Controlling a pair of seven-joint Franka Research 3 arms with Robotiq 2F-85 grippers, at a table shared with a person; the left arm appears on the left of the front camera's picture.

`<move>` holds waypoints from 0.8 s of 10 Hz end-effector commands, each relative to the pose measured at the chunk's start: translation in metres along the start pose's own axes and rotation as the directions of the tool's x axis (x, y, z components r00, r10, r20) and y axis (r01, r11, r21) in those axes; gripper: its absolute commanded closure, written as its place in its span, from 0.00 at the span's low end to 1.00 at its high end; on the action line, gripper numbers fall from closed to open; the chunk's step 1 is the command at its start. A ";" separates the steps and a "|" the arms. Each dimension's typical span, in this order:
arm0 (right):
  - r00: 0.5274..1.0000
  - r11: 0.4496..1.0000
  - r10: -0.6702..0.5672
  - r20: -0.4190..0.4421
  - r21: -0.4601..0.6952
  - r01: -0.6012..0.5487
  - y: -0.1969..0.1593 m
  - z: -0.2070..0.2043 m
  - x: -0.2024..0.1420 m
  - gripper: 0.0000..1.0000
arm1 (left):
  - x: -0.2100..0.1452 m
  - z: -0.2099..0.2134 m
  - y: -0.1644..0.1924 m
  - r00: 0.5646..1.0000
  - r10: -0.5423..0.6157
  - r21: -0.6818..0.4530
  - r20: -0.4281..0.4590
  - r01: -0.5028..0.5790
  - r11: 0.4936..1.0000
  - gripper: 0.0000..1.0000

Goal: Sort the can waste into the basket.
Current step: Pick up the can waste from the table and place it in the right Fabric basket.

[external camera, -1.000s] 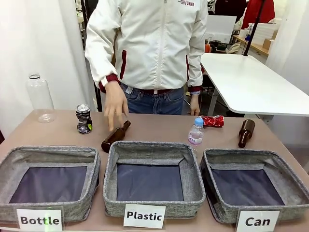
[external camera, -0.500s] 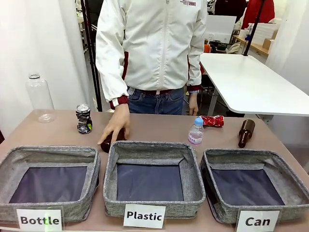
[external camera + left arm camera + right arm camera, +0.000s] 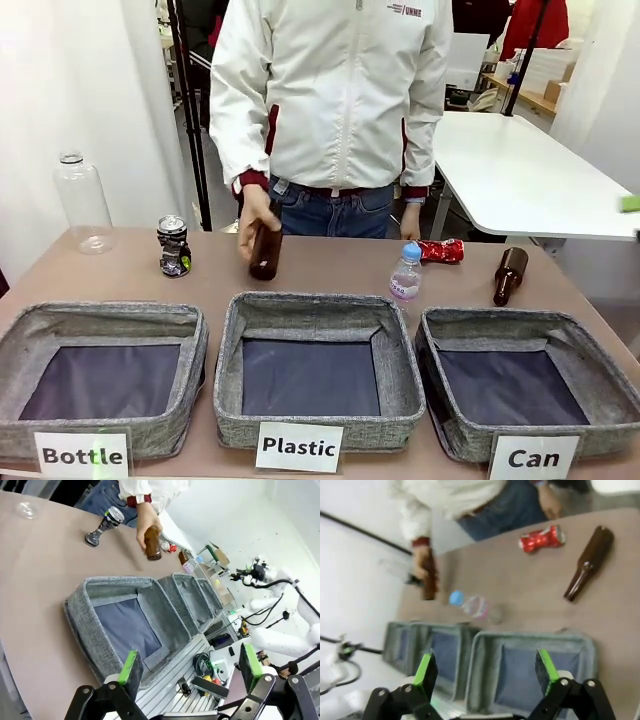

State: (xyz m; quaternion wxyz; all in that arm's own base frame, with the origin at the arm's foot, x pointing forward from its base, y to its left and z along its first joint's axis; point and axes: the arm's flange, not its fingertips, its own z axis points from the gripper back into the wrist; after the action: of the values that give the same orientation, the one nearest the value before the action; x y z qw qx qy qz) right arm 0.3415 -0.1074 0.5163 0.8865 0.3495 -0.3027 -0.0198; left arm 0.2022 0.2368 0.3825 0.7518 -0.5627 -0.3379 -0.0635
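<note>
Left claw (image 3: 190, 662) and right claw (image 3: 485, 665) gape wide, holding nothing; red can (image 3: 440, 250) and black-silver can (image 3: 173, 246) sit on the worktop (image 3: 330, 265) (nothing sorted yet), "Can" basket (image 3: 460, 435) empty.

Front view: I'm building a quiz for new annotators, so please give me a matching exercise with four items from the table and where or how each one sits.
Things:
1. red can
2. black-silver can
3. left brown bottle
4. blue-capped clear bottle

Places or states:
A. standing on the table behind the "Bottle" basket
B. standing just behind the "Plastic" basket
C. lying on the table, left of the right brown bottle
D. gripped by the person's hand

Pairs: 1-C, 2-A, 3-D, 4-B.
</note>
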 end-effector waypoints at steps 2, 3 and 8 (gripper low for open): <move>0.966 0.911 0.082 -0.246 -0.373 -0.172 0.054 -0.093 0.037 0.00 | 0.002 0.001 -0.001 0.999 -0.024 -0.017 0.021 0.024 1.000 0.00; 0.949 0.858 0.128 -0.289 -0.448 -0.252 0.064 -0.108 0.037 0.00 | 0.002 0.001 -0.001 0.999 -0.024 -0.017 0.021 0.024 1.000 0.00; 0.956 0.892 0.169 -0.239 -0.375 -0.252 0.069 -0.114 0.030 0.00 | 0.002 0.001 -0.001 0.999 -0.024 -0.017 0.021 0.024 1.000 0.00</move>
State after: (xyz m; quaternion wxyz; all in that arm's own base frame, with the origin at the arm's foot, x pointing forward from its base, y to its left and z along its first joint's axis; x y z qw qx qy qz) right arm 0.4171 0.0096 0.5102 0.9619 0.1234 -0.2368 0.0589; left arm 0.2014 0.2380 0.3830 0.7509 -0.5641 -0.3373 -0.0643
